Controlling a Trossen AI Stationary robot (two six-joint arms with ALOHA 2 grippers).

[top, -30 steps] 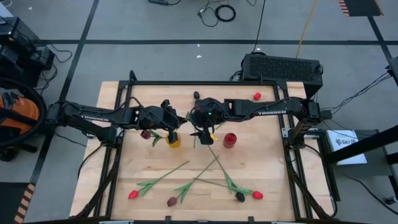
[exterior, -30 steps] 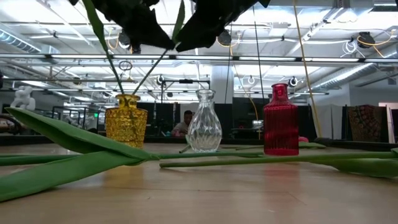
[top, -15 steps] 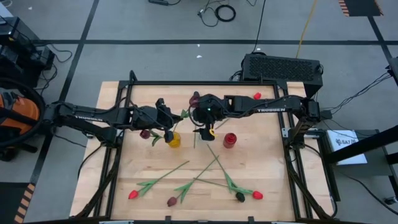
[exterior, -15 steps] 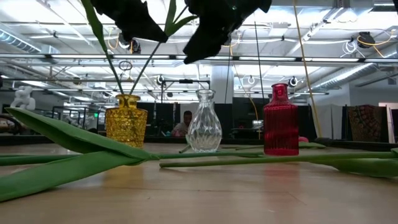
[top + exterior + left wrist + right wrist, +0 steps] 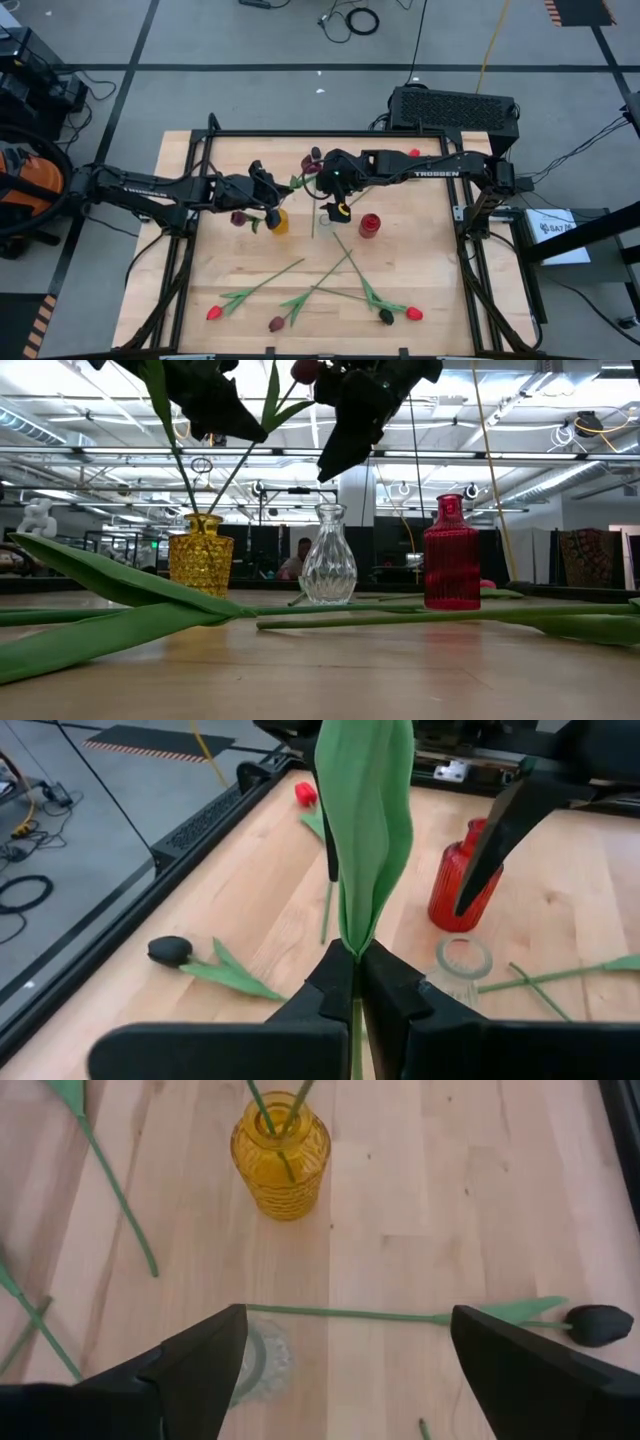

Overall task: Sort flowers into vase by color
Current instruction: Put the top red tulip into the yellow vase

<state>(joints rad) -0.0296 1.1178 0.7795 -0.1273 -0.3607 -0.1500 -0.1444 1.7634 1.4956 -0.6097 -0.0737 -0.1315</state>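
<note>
Above the yellow vase (image 5: 279, 224), the left pincer (image 5: 357, 982) was clamped on a tulip stem (image 5: 358, 1020); the right pincer (image 5: 345, 1365) hung beside, fingers apart

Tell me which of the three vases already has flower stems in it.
The yellow vase: two green stems rise from its neck. The clear vase and red vase hold none.

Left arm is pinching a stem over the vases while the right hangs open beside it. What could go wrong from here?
The shut left gripper holds the green tulip stem close to the open right gripper; they could collide. Two stems lean in the amber ribbed glass vase; a tug might tip it. The clear glass vase sits nearby.
</note>
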